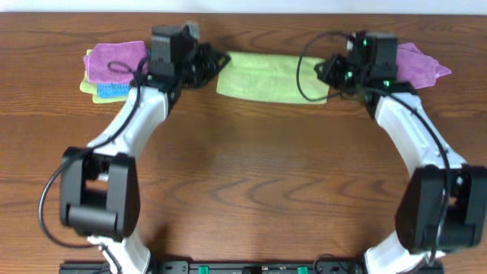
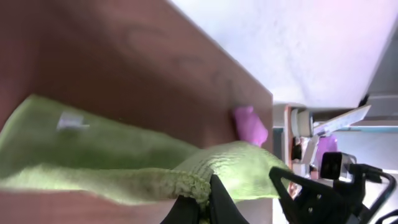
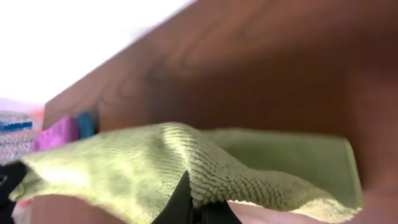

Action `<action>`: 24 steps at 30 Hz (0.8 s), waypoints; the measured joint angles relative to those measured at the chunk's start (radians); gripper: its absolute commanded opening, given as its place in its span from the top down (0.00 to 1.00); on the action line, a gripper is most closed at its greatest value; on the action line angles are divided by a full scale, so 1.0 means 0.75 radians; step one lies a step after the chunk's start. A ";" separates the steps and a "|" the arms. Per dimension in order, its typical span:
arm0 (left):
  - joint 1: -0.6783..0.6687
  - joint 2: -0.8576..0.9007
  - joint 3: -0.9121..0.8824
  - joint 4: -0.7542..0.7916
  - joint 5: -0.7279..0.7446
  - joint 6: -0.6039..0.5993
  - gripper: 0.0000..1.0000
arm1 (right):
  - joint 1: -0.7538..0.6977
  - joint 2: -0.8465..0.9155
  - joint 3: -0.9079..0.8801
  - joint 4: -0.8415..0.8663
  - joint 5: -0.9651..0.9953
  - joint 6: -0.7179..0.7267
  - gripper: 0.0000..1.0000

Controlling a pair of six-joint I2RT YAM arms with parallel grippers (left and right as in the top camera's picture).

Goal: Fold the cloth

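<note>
The cloth [image 1: 270,76] stretches as a long strip across the far middle of the bench [image 1: 251,175]. My left tool [image 1: 209,67] is clamped on its left end and my right tool [image 1: 327,76] on its right. I'd lift both ends evenly, edges matched, staying clear of the purple cloth [image 1: 422,65] at far right.

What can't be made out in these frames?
- Overhead: both ends of the cloth, covered by the left tool and right tool, whose own bodies hide the fingertips.
- Left wrist: fingers, mostly cut off by the bottom edge.
- Right wrist: blurred; fingers cut off at the bottom.
- Overhead: stack beneath the purple cloth, partly under the left arm.
</note>
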 measured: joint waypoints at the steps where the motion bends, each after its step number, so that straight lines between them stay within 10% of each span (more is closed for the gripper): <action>1: 0.001 0.030 0.054 -0.003 0.001 -0.004 0.94 | 0.005 0.016 0.056 0.001 0.004 0.000 0.99; 24: 0.089 0.079 0.323 -0.446 0.229 0.178 0.94 | 0.060 0.023 0.281 -0.364 0.013 -0.121 0.99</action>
